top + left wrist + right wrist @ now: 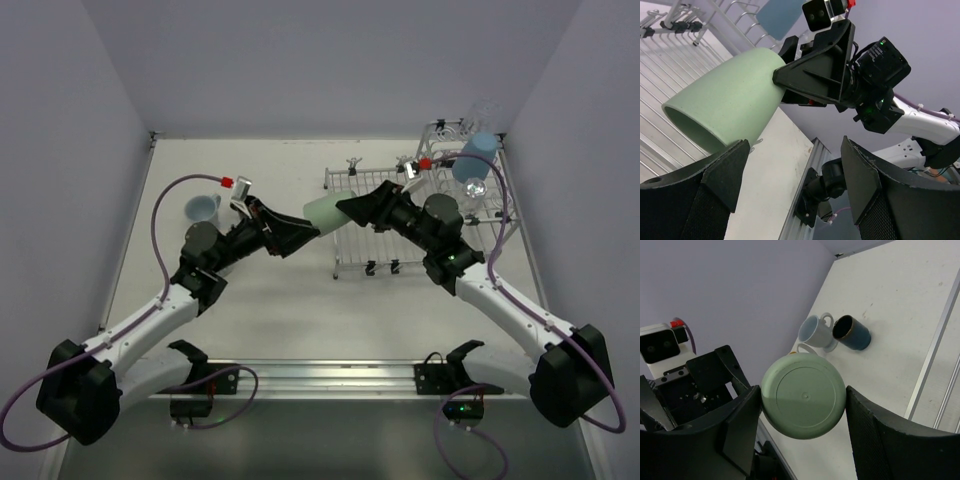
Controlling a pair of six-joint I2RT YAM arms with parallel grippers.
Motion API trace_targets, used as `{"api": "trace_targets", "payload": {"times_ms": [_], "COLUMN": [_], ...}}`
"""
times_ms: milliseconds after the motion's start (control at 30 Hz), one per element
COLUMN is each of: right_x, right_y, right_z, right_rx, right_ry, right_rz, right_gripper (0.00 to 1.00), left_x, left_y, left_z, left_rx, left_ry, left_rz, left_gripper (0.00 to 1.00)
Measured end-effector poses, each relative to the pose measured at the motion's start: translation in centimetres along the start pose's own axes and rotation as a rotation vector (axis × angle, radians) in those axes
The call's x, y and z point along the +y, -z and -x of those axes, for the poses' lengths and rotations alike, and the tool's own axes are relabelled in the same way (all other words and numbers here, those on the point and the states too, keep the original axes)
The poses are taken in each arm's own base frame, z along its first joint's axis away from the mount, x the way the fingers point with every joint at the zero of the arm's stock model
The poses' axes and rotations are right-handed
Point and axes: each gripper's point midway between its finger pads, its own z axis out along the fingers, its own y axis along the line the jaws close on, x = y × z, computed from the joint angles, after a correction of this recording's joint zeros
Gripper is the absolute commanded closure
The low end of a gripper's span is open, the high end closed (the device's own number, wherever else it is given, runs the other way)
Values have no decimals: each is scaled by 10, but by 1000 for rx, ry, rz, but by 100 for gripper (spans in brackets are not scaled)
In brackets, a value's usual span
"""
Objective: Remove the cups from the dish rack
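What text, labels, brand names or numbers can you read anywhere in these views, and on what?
None: no readable word, brand, number or sign shows in any view.
The pale green tumbler is plain on wall and base, the dish rack is bare wire, and the right arm's wrist camera carries no legible marking.

White table [290,300], one surface. Carries:
- Silver wire dish rack [360,250], set at the far right.
- Pale blue handled cup [203,208], well to the left of the rack, mouth up.
- Dark blue mug [852,333], just beside that cup, equally far from the rack.
- Metal rail [330,375], along the near edge, in front of the rack.
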Motion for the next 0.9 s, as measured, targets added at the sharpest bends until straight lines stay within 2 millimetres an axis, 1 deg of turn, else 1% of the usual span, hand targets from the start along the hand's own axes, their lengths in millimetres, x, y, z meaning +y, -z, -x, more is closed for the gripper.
{"api": "trace_targets", "payload": {"times_ms": [267,433,533,600,633,700,733,800,833,900], "right_x": [-5,5,11,12,12,12,10,6,8,10], "right_y": [6,12,12,11,10,8,6,3,2,2], "right_z": [0,5,9,9,8,4,1,-7,-8,-5], "right_rx": [-32,-60,-76,-76,-73,-59,-49,-27,-25,-36], "right_ry": [4,12,7,-2,-6,-16,-25,-50,-59,-64], "right_rz": [-10,24,48,58,63,70,70,70,80,94], "right_gripper": [58,58,58,58,58,58,58,58,58,58], "left_x": [10,20,26,31,32,31,30,27,28,27], "left_y": [1,0,-4,-8,-10,-13,-15,-16,-16,-16], "left_z": [-1,-4,-7,-9,-9,-10,-10,-7,-6,-3], "left_rx": [11,30,45,52,54,54,52,39,32,23], "left_ry": [-26,-35,-28,-21,-16,-5,-6,-11,-10,0], "left_rz": [62,112,121,121,115,100,92,78,86,82], "left_gripper": [20,19,19,21,31,43,55,68,81,91]}}
